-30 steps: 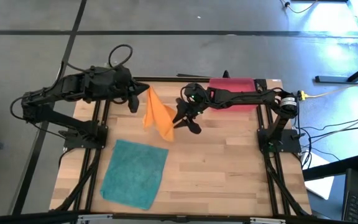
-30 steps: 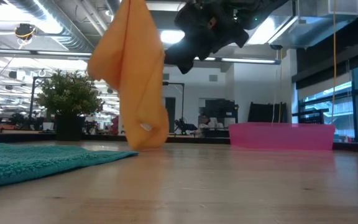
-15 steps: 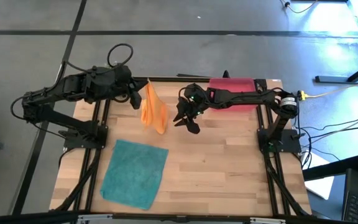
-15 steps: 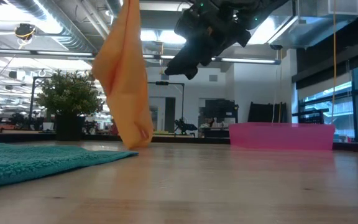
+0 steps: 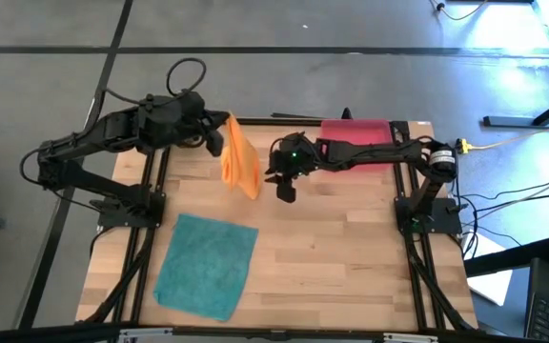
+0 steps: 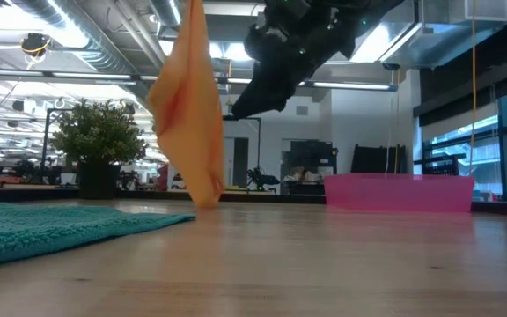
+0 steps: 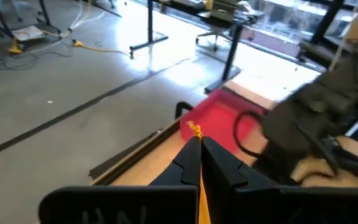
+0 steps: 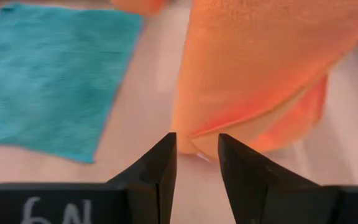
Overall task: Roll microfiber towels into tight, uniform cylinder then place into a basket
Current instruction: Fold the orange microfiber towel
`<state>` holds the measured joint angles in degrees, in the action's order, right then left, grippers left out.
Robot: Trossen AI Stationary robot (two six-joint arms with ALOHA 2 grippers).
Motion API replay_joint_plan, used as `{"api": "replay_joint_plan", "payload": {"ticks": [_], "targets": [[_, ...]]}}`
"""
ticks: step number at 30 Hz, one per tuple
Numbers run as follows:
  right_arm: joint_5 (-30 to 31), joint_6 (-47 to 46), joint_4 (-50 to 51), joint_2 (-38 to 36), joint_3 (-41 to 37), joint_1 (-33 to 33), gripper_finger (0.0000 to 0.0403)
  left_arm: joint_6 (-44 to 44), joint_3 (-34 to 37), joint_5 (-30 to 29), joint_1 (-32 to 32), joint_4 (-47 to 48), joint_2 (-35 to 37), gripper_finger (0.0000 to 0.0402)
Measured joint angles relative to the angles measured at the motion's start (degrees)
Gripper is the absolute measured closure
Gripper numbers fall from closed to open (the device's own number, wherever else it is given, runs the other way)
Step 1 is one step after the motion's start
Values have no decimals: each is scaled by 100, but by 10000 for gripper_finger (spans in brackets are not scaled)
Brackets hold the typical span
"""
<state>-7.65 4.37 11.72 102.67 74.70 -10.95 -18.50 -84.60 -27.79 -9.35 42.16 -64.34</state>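
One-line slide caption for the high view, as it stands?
Left gripper dangles the orange towel by a corner; right gripper hovers beside it, teal towel flat.

The left gripper (image 7: 199, 163) pinches an orange towel (image 7: 196, 132) edge, with the red basket (image 7: 219, 118) at twelve o'clock beyond.

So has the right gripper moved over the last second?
Yes. In the high view the right gripper has moved slightly toward the table's back edge, still close beside the hanging orange towel, jaws open and empty.
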Motion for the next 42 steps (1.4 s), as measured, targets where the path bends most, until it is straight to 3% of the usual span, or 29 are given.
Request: {"api": "replay_joint_plan", "payload": {"ticks": [13, 27, 32, 37, 42], "targets": [[1625, -1051, -254, 219, -5, 219, 283, 258, 4, -269, -190, -207, -371, 402], [1741, -2093, -834, 762, -7, 243, 283, 221, 2, -281, -67, -324, -398, 402], [2141, -2097, -903, 817, -4, 248, 283, 223, 2, -289, -63, -324, -398, 402], [2172, -2277, -900, 844, -4, 232, 283, 258, 2, -288, -64, -323, -398, 402], [2713, -2217, -860, 844, -4, 232, 283, 260, 2, -287, -64, -322, -398, 402]]}}
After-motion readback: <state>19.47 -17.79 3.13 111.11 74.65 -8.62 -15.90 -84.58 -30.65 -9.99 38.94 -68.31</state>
